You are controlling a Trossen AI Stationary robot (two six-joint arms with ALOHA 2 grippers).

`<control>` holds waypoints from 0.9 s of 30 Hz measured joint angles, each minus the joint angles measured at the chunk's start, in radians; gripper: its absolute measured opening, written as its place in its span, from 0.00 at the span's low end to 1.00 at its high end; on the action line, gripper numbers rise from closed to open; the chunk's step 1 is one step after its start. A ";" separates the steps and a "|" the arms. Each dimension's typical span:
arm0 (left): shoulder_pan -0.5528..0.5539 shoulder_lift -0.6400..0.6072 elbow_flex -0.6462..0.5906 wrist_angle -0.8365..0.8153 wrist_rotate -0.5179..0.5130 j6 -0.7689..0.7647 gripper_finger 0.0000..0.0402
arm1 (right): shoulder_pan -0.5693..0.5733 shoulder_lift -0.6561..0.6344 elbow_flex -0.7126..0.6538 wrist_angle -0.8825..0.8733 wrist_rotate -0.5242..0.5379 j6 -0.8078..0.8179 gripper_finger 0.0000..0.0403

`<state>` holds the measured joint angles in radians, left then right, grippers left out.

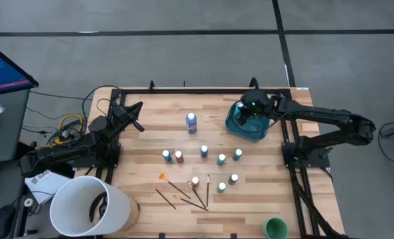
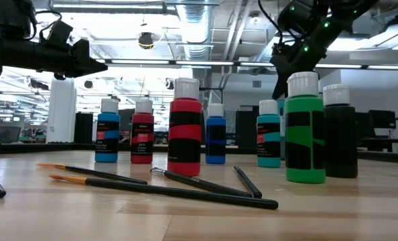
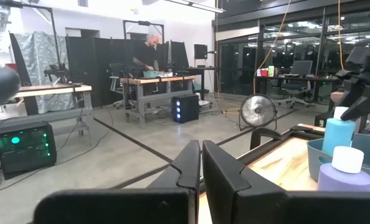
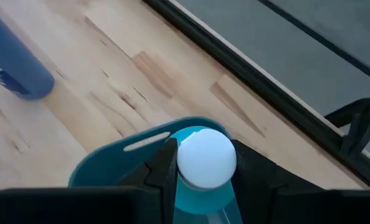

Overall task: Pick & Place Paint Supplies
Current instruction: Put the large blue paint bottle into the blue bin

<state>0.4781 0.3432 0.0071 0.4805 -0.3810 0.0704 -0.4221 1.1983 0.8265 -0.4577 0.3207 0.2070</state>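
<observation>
Several small white-capped paint bottles (image 1: pixel 204 151) stand mid-table, among them red (image 2: pixel 185 130), green (image 2: pixel 304 134) and dark (image 2: pixel 340 134). A tall blue bottle (image 1: pixel 192 123) stands upright farther back. Thin brushes (image 1: pixel 184 192) lie flat near the front. My right gripper (image 4: pixel 205 163) hangs over the teal tub (image 1: pixel 247 126), shut on a light-blue bottle (image 3: pixel 338 134) inside it. My left gripper (image 3: pixel 200 168) is shut, holds nothing, and is raised near the table's far left (image 1: pixel 136 113). My right gripper holds the light-blue bottle by its round white cap (image 4: pixel 205 155), pinched between the two fingers (image 4: pixel 166 165). The fingers come from above, pointing down. The bottle stands upright inside the teal tub's wall (image 4: pixel 135 146); whether its base rests on the tub floor is hidden.
A big white bucket (image 1: pixel 91 206) stands at the near left corner. A small green cup (image 1: pixel 275 229) sits at the near right edge. Bare wood lies between the tall blue bottle and the left arm. Cables (image 1: pixel 67 126) lie beyond the left edge.
</observation>
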 joint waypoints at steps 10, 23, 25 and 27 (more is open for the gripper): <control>0.000 0.000 0.000 0.000 0.000 0.000 0.02 | -0.023 0.018 0.001 0.039 -0.033 -0.022 0.27; 0.000 0.000 0.000 0.000 0.000 0.000 0.02 | -0.032 0.017 0.003 0.032 -0.035 -0.015 0.37; 0.000 0.000 0.000 0.000 0.000 0.000 0.02 | -0.032 0.017 0.003 0.028 -0.035 -0.015 0.39; 0.000 0.000 0.000 0.000 0.000 0.000 0.02 | -0.032 0.017 0.003 0.029 -0.035 -0.015 0.40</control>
<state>0.4779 0.3432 0.0069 0.4805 -0.3811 0.0704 -0.4538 1.2156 0.8299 -0.4290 0.2855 0.1917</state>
